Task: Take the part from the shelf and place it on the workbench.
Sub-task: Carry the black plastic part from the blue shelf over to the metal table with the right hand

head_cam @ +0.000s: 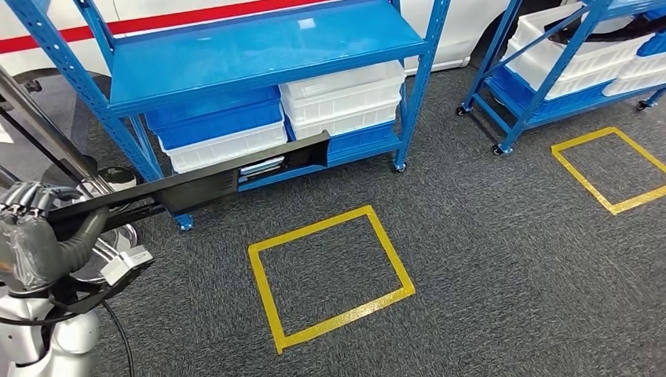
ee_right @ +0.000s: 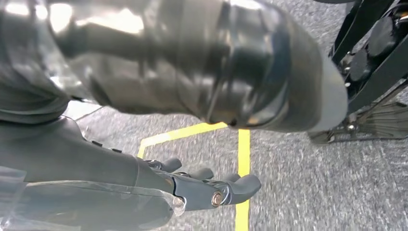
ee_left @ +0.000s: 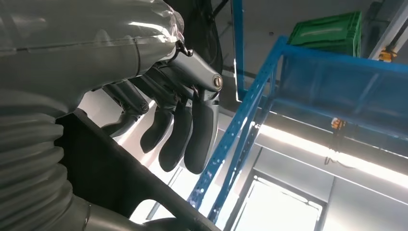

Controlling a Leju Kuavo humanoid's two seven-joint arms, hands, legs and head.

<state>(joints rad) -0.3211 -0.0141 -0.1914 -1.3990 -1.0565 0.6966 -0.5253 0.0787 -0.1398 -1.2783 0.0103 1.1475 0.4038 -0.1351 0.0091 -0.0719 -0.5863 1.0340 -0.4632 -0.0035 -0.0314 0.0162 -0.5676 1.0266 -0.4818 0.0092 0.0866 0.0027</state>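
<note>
Grey carpet floor (head_cam: 487,259) spreads across the head view, marked with a yellow tape square (head_cam: 330,275) in the middle and another yellow square (head_cam: 612,169) off to the right. At the back stands a blue shelf rack (head_cam: 259,47) on castors, with blue and white bins (head_cam: 345,98) stacked on its lower level; a second blue rack (head_cam: 550,86) with more white bins stands to the right.

The part, a long black plastic trim panel (head_cam: 236,177), is off the shelf and in the air in front of the first rack, running from the robot's left side out toward the rack's lower shelf. No desk is visible.

The left hand (head_cam: 31,228) grips the panel at its near end only. In the left wrist view the fingers (ee_left: 192,139) curl down over the panel's dark edge (ee_left: 110,178), closed on it.

The right hand (ee_right: 202,187) hangs low over the floor, its fingers slightly spread and holding nothing.

Risks, as I judge them: held at one end, the long panel has leverage and could twist or slip in the grip. Its far tip lies close to the rack and bins, so a turn could knock it against them.
</note>
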